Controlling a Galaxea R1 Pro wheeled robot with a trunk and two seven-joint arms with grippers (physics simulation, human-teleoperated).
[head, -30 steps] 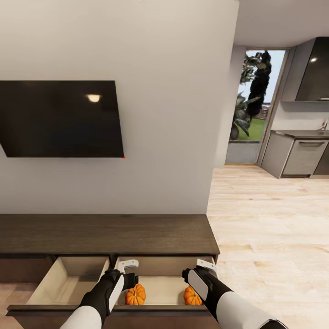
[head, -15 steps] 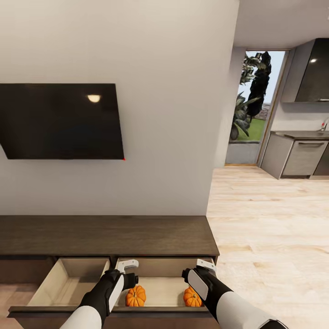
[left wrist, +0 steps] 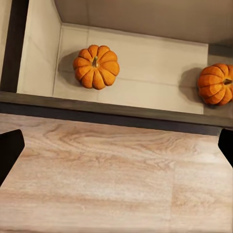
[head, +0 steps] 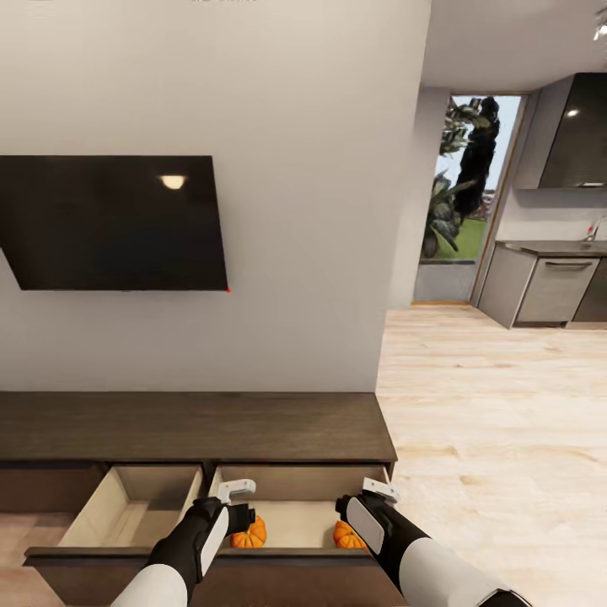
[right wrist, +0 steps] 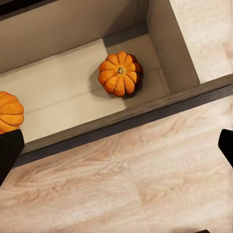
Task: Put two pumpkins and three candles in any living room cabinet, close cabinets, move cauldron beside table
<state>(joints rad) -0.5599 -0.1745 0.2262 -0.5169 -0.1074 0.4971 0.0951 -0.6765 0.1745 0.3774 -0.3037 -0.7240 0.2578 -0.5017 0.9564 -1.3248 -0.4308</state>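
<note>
The dark-brown cabinet (head: 194,426) stands against the wall with two drawers pulled out. Two orange pumpkins sit in the right drawer (head: 295,523), one on its left side (head: 251,534) (left wrist: 96,66) and one on its right side (head: 346,534) (right wrist: 120,74). The drawer's front edge partly hides both in the head view. My left gripper (head: 239,499) (left wrist: 116,148) hangs open above the drawer's front, nothing between its fingers. My right gripper (head: 377,491) (right wrist: 116,148) is open too, over the drawer's right end. The candles, cauldron and table are out of view.
The left drawer (head: 135,506) is open with a bare bottom. A black TV (head: 114,221) hangs on the wall above the cabinet. Light wooden floor (head: 497,421) stretches to the right toward grey kitchen units (head: 548,291) and a glass door (head: 462,202).
The whole picture has shifted slightly, so the camera has moved. The drawer front now covers more of both pumpkins. Both grippers keep their pose and stay open.
</note>
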